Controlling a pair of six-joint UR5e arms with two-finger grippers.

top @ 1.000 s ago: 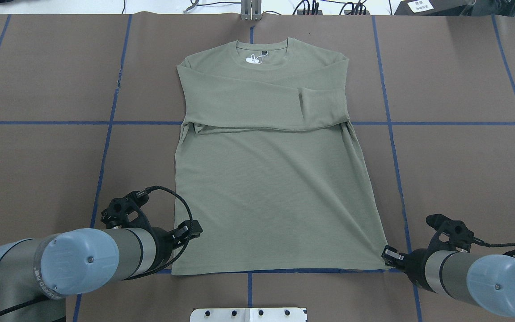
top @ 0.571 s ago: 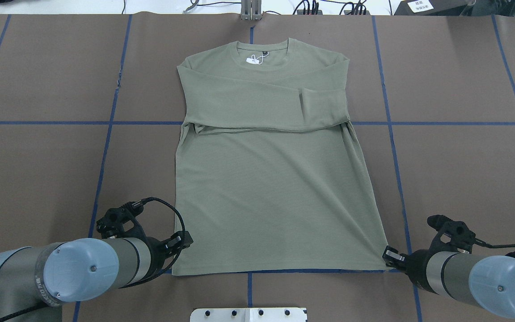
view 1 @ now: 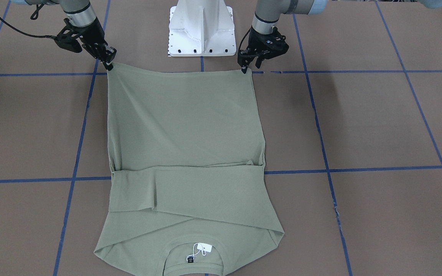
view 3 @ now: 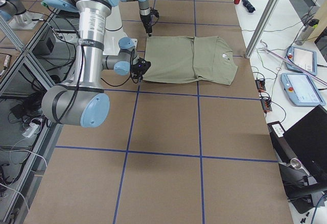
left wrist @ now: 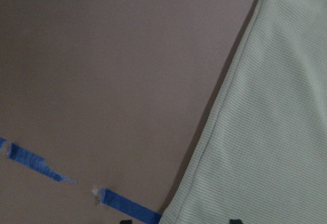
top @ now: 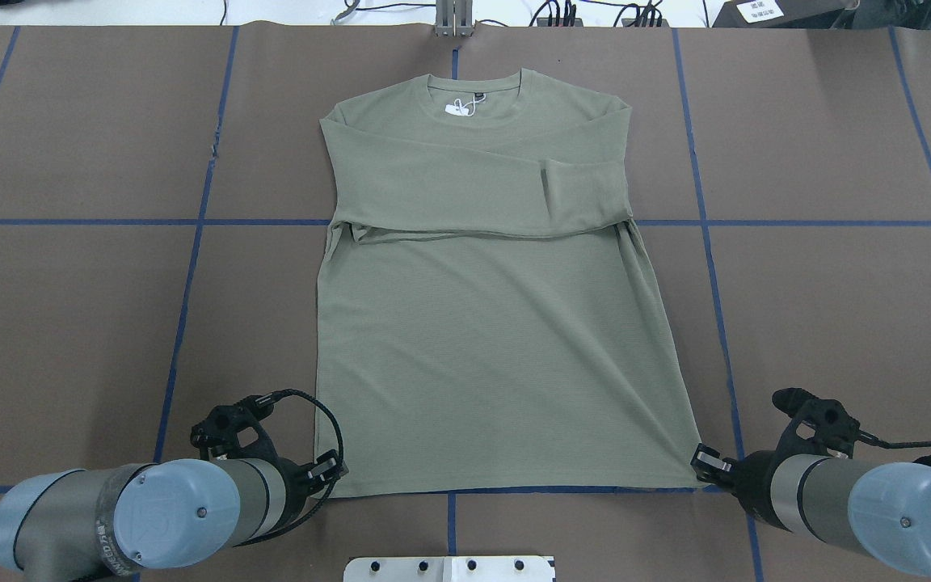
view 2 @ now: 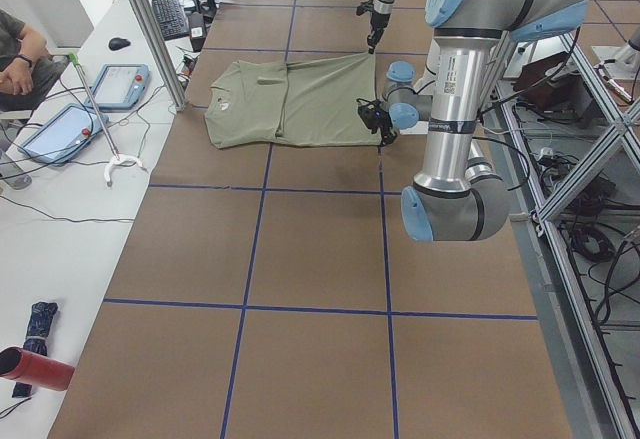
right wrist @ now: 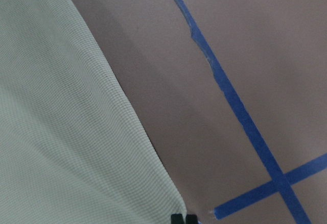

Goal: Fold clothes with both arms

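The sage-green long-sleeved shirt (top: 482, 323) lies flat on the brown table, collar and white hang tag (top: 456, 107) at the far side, both sleeves folded across the chest. My left gripper (top: 328, 473) sits at the hem's near left corner. In the left wrist view (left wrist: 179, 221) its fingertips stand apart on either side of that corner of the shirt (left wrist: 276, 132), open. My right gripper (top: 700, 461) is at the hem's near right corner. In the right wrist view (right wrist: 184, 219) its fingertips are together on the tip of the shirt (right wrist: 61, 132). Both grippers show in the front view, left (view 1: 246, 69) and right (view 1: 109, 66).
The white pedestal base (view 1: 202, 27) stands just behind the hem between the arms. Blue tape lines (top: 191, 267) grid the brown table cover. An operator (view 2: 15, 49) and tablets (view 2: 120, 84) are beside the table's far end.
My left gripper has moved back toward the robot and slightly left, down to the hem's near left corner. The right gripper and the shirt have not moved.
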